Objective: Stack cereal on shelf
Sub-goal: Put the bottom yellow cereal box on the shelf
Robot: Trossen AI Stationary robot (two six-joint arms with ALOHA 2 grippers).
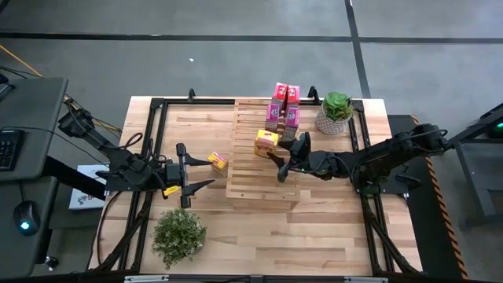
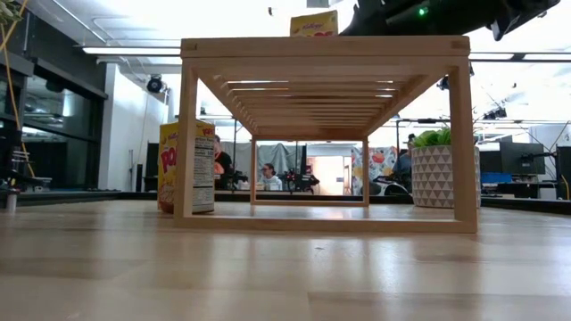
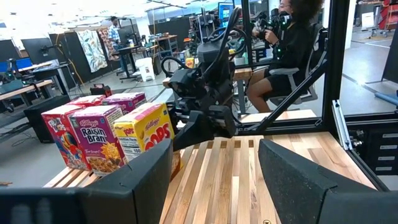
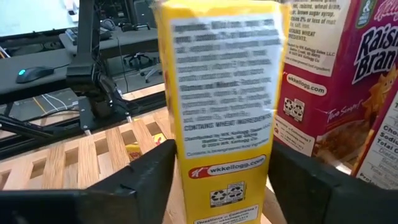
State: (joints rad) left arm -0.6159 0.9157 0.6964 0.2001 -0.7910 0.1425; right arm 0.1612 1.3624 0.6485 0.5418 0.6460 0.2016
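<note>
Yellow cereal box (image 4: 221, 118) stands upright on shelf (image 1: 251, 177); right gripper (image 1: 277, 163) jaws apart, seemingly not touching.

My matt black plastic right gripper (image 4: 221, 177) flanks a smooth, printed yellow cardboard cereal box (image 4: 221, 93) above the pale, slatted, unvarnished-looking wooden shelf (image 1: 251, 169).

A yellow cereal box (image 1: 266, 142) stands upright on the pale slatted shelf (image 1: 255, 177), directly in front of the right gripper (image 1: 280, 159) and between its fingers. Just beyond it stands a cluster of pink-magenta boxes (image 1: 284, 108). Another yellow box (image 1: 218, 161) sits off the shelf, on the worktop, just ahead of the left gripper (image 1: 189, 174).
</note>
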